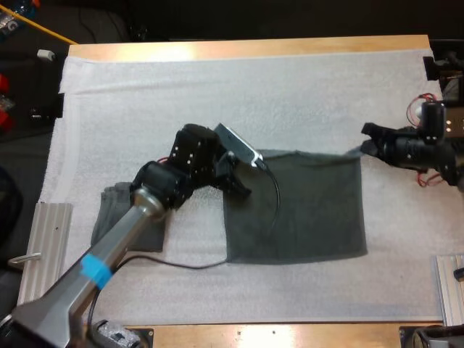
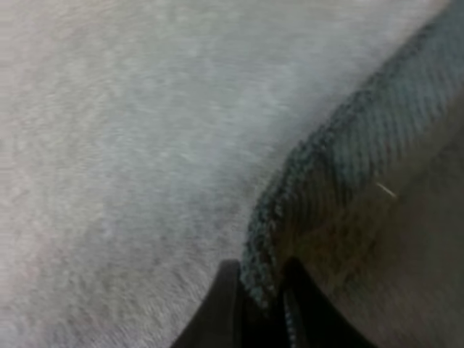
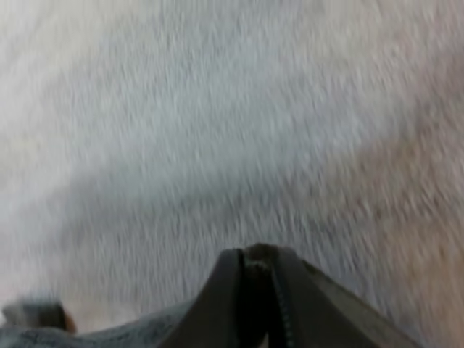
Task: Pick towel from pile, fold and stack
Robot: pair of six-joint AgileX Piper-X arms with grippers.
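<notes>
A dark grey-green towel (image 1: pixel 304 210) hangs from both my grippers over the middle of the white mat. My left gripper (image 1: pixel 241 188) is at its far left corner. In the left wrist view the two black fingers (image 2: pixel 217 312) pinch the towel's hemmed edge (image 2: pixel 264 239) between them. My right gripper (image 1: pixel 368 139) holds the far right corner, which is pulled slightly toward it. In the right wrist view the fingers (image 3: pixel 225 304) press on a bit of towel (image 3: pixel 255 262) from both sides. A folded towel (image 1: pixel 116 210) lies partly under my left arm.
The white mat (image 1: pixel 217 87) covers most of the wooden table (image 1: pixel 254 48). Metal rails stand at the left edge (image 1: pixel 43 246) and the right edge (image 1: pixel 451 286). Bare mat stretches beyond the towel's far side.
</notes>
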